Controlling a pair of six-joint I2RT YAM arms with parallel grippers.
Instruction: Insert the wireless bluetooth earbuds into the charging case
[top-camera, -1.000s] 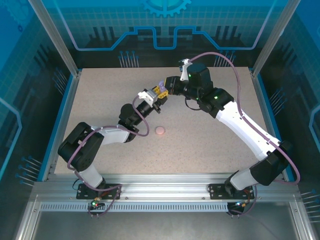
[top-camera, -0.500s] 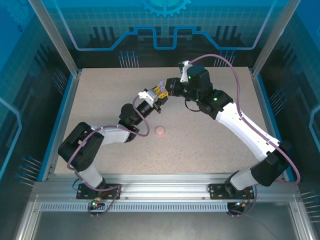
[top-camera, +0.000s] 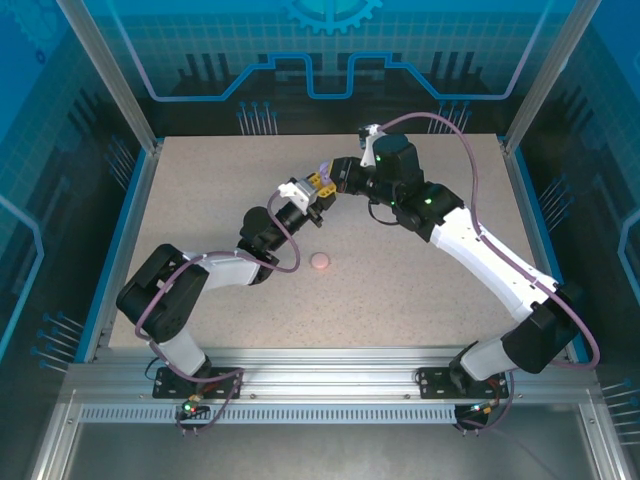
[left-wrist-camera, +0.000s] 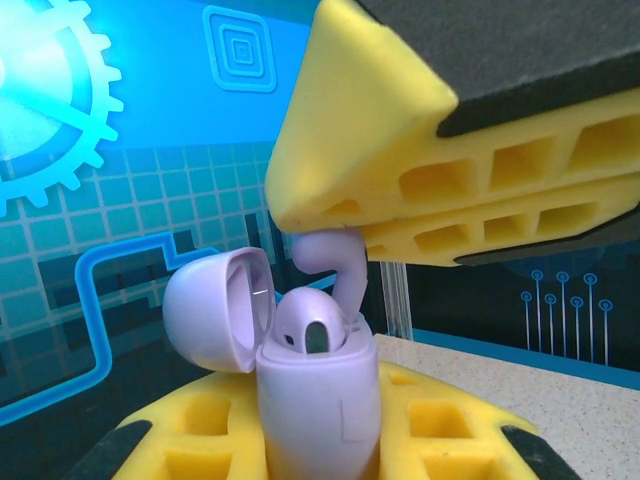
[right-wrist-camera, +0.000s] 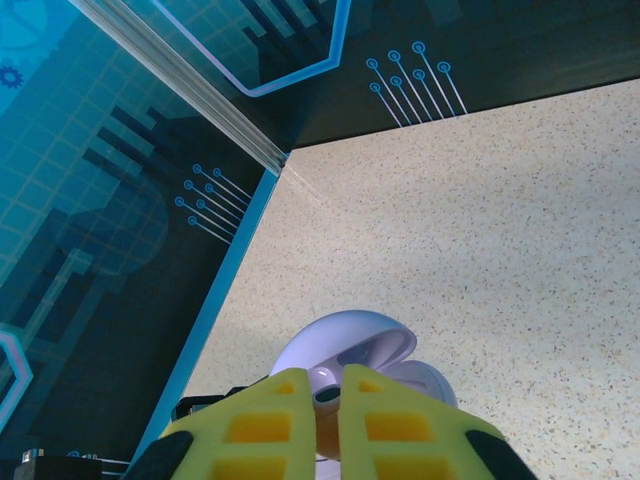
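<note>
My left gripper (left-wrist-camera: 320, 445) is shut on a purple charging case (left-wrist-camera: 320, 400), held upright with its lid (left-wrist-camera: 212, 312) swung open to the left. One purple earbud (left-wrist-camera: 308, 325) sits in the case. A second purple earbud (left-wrist-camera: 338, 262) hangs right above it, its stem reaching down into the case beside the seated one. My right gripper (right-wrist-camera: 328, 398) is shut on that earbud (right-wrist-camera: 328, 392), and its yellow fingers (left-wrist-camera: 400, 170) come in from above. In the top view the two grippers meet over the table's middle back, left gripper (top-camera: 310, 195) and right gripper (top-camera: 328, 180).
A small pale pink round object (top-camera: 320, 262) lies on the speckled table (top-camera: 420, 290) just in front of the grippers. Blue-trimmed walls (top-camera: 128, 230) stand at the table's sides and back.
The right arm's wrist has barely moved. The left arm and the case have stayed where they were.
</note>
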